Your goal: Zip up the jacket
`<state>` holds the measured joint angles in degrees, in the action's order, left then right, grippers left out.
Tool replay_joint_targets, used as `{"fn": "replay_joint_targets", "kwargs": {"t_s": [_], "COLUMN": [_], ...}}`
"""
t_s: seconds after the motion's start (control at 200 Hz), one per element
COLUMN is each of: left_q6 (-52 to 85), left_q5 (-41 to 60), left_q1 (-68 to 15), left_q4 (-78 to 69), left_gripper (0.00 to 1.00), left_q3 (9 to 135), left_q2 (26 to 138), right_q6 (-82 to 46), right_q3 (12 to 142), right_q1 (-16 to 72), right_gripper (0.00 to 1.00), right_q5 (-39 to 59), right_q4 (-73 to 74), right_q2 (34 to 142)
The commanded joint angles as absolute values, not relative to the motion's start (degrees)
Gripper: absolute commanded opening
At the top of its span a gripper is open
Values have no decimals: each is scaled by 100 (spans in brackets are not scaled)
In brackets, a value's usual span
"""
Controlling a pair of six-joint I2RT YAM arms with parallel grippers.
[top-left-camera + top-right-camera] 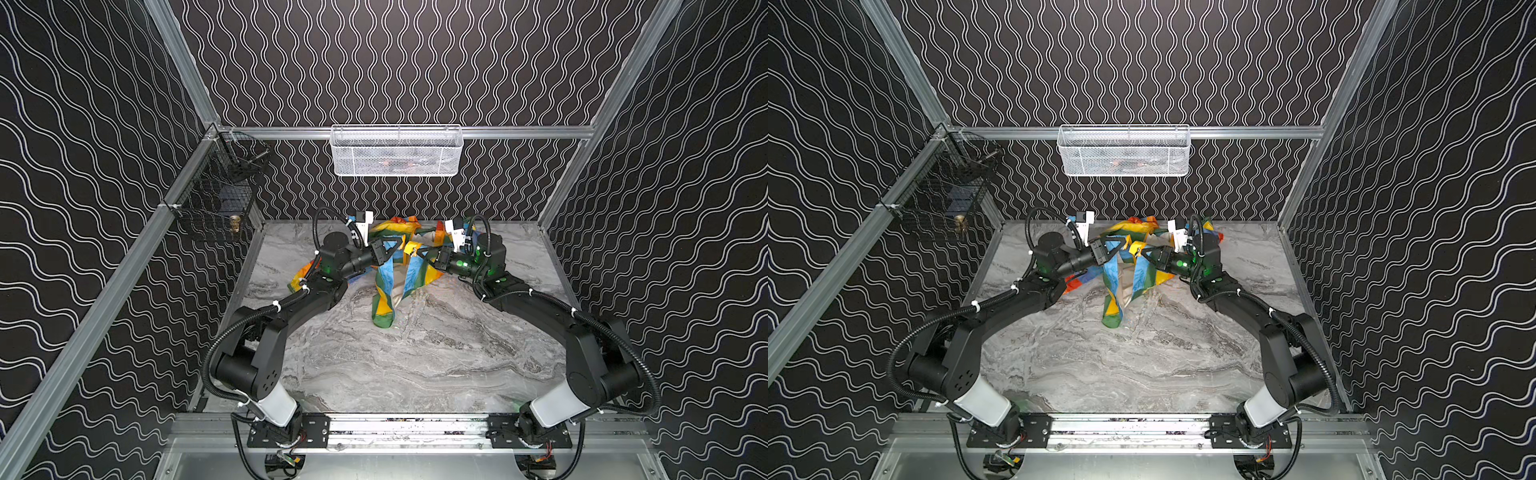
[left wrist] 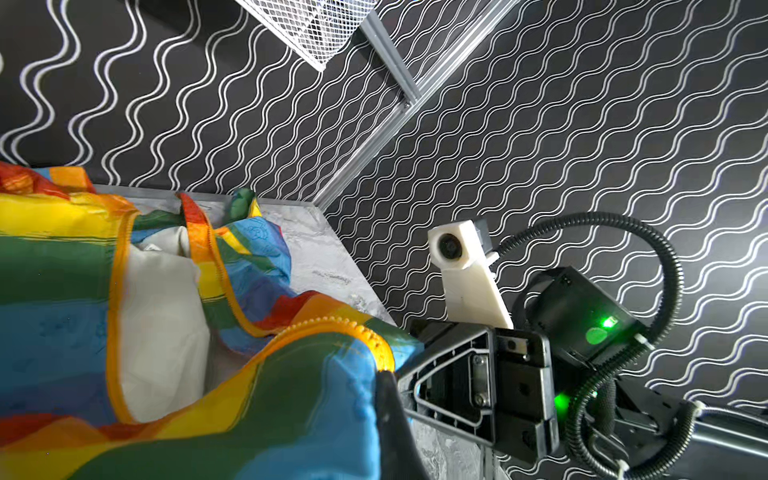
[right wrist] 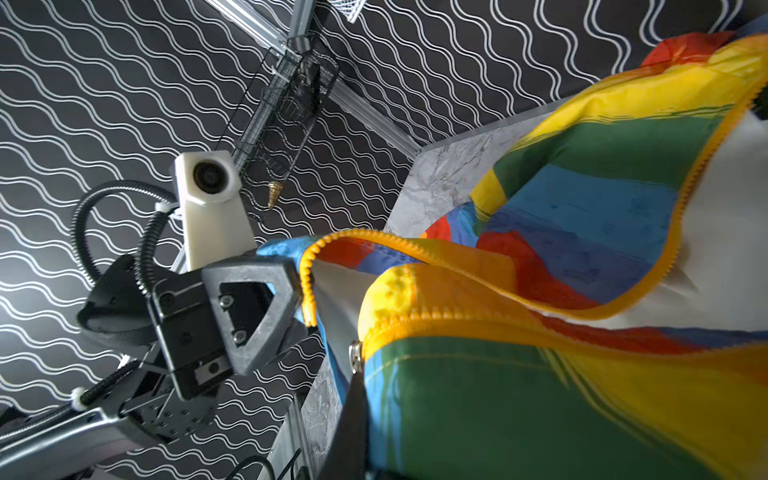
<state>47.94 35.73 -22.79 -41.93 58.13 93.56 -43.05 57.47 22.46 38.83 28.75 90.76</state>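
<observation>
The front of the desk (image 1: pixel 415 365) is bare, and only the lowest fold of the jacket (image 1: pixel 388 291) trails down onto it. The held front edges hang between the two arms, and much of the rest lies on the desk's far half.

The left hand (image 1: pixel 398 246) is clenched on one front edge, right at the teeth of the orange zipper (image 3: pixel 353 235). The right hand (image 1: pixel 420 252) is clenched on the facing edge, where a small metal piece (image 3: pixel 354 356) sits at the end of the teeth; I cannot tell whether it is the slider. The hands are near each other but apart, and the front is open, with white lining showing between the edges.

The step in hand looks like bringing the two zipper ends together. To do it well, grip close to the teeth so the thin cloth cannot fold over them. Hold both edges taut and parallel, and let the ends meet squarely. A slanted approach would likely jam or snag the lining.

Behind the hands, more of the jacket lies crumpled near the back wall.
</observation>
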Motion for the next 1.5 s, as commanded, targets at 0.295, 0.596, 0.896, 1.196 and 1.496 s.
{"fn": "replay_joint_targets", "kwargs": {"t_s": [0.295, 0.596, 0.896, 1.196, 1.496], "left_q6": [5628, 5729, 5934, 6063, 6200], "left_q5": [3876, 3823, 3797, 3823, 3865], "left_q1": [-2266, -2266, -2268, -2268, -2268], "left_q4": [-5489, -5600, -5862, -6046, -6229], "left_gripper": [0, 0, 0, 0, 0], "left_q3": [5852, 5792, 5823, 5794, 5761], "left_q2": [9738, 9727, 9869, 9930, 9978], "right_q6": [-4441, -4484, -4509, -4527, -4600], "right_q3": [5750, 5752, 5754, 5756, 5761], "right_q1": [2254, 2261, 2320, 2329, 2332], "right_gripper": [0, 0, 0, 0, 0], "right_q5": [4333, 4395, 4408, 4386, 4407], "right_q4": [3682, 3769, 3878, 3913, 4065], "right_q2": [9102, 9140, 9195, 9224, 9277]}}
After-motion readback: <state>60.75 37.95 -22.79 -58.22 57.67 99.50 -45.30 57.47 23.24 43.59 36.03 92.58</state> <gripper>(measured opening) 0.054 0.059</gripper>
